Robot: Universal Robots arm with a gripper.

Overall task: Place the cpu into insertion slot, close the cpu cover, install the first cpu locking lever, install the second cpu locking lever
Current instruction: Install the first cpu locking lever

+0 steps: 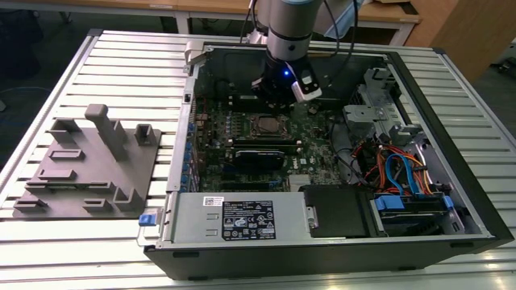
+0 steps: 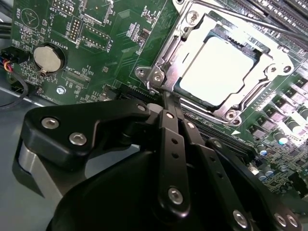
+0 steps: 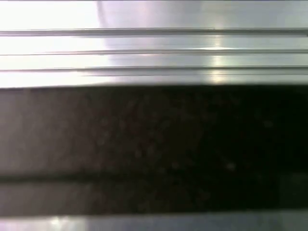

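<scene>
Pincer [image 2: 166, 98] fingers pressed together, holding nothing, tips at the corner of the cover [image 2: 192, 43]. Chip [image 2: 221, 67] sits in its socket [image 2: 262, 94] under the closed cover, just beyond the tips.

Even light, cpu [image 2: 222, 69] glare, blurred rails

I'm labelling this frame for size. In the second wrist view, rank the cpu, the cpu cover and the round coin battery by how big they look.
Largest to smallest:
1. cpu cover, the silver frame around the chip
2. cpu, seated inside that frame's window
3. coin battery, clearly smallest

All three sit on the same board, so camera nearness hardly affects the order.
</scene>
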